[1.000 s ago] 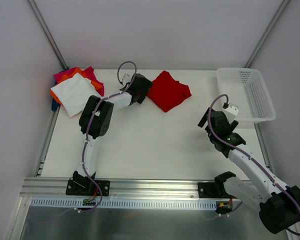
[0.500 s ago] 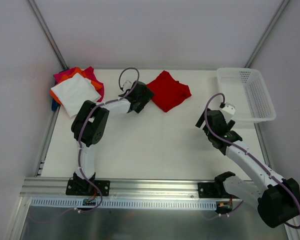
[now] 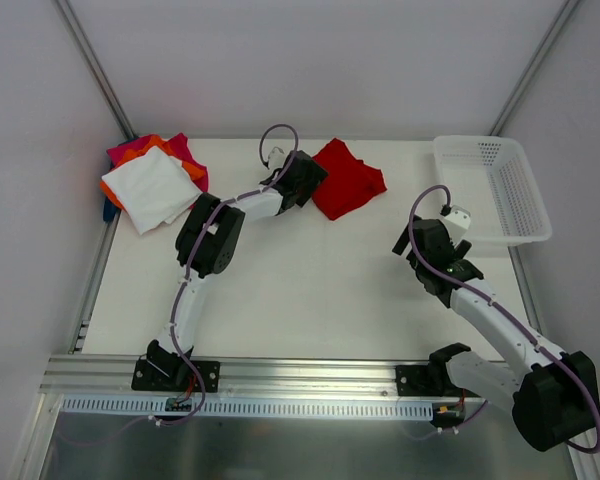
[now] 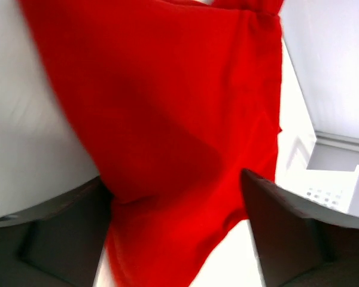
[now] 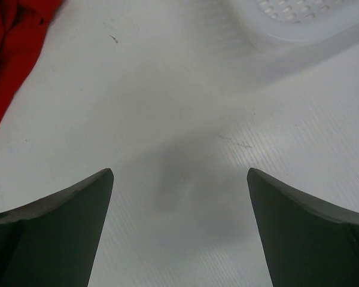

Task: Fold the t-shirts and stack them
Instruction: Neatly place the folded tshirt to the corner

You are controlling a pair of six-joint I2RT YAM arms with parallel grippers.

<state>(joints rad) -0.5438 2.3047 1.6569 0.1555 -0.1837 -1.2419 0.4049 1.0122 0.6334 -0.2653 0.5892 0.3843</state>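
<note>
With jaws apart, the left gripper [image 4: 176, 200] straddles the left edge of the red t-shirt [image 3: 352, 182] lying far-centre on the table [image 3: 310, 290], so grasping seems in hand; next, pinch the cloth and carry it left onto the folded t-shirts [image 3: 150, 185], the right gripper [image 5: 179, 179] hanging spread and empty.

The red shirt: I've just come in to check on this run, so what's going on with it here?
The left gripper is at the left edge of the red shirt, toward the back of the table. Its fingers are open with cloth between them, not yet clamped. The right gripper hangs open over bare table near the basket, holding nothing. A stack of folded shirts, white on top, sits in the far left corner.
</note>
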